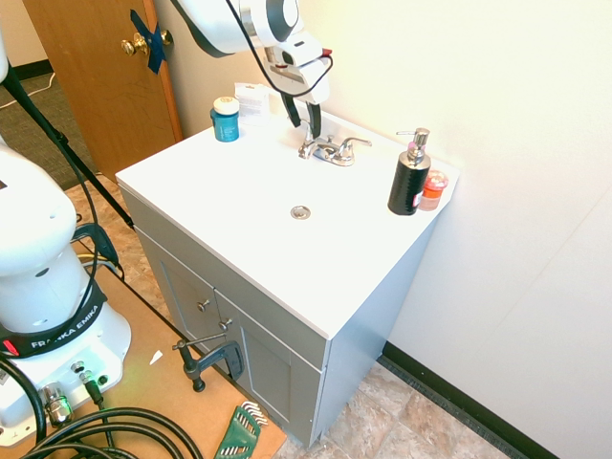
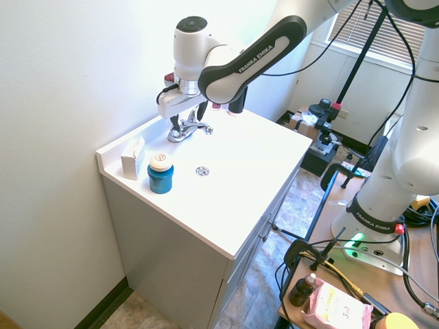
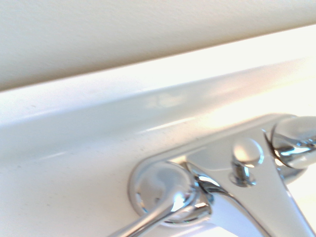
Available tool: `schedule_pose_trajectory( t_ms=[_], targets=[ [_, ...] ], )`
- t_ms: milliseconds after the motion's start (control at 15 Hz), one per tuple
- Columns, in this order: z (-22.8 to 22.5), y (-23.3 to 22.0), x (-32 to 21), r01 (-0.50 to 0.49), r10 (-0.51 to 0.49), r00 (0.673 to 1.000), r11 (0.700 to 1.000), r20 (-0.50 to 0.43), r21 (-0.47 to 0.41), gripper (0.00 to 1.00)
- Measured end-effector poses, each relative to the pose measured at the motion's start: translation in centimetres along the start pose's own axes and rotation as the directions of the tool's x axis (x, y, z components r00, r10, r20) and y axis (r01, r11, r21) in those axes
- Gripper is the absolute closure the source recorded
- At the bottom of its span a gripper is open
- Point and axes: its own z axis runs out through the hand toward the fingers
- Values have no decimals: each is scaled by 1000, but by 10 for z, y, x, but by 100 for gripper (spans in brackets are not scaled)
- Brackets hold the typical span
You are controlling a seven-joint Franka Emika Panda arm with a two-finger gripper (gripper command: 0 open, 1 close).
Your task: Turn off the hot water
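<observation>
Above the left faucet handle (image 3: 165, 190), the gripper (image 1: 302, 115) points downward.

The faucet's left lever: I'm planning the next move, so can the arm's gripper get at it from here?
Probably yes: the open gripper hovers close above the left lever, and I see nothing standing between them.
</observation>
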Motion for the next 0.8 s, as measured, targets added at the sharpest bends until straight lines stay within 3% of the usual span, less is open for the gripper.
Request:
schedule_pose_trajectory(
  t_ms=[333, 533, 800],
  targets=[
    [-7, -1, 0, 41, -40, 996, 999, 84, -10, 0],
    [-23, 40, 1, 106, -108, 972, 994, 207, 22, 0],
    [-38, 108, 3, 181, -202, 918, 979, 341, 93, 0]
  ],
)
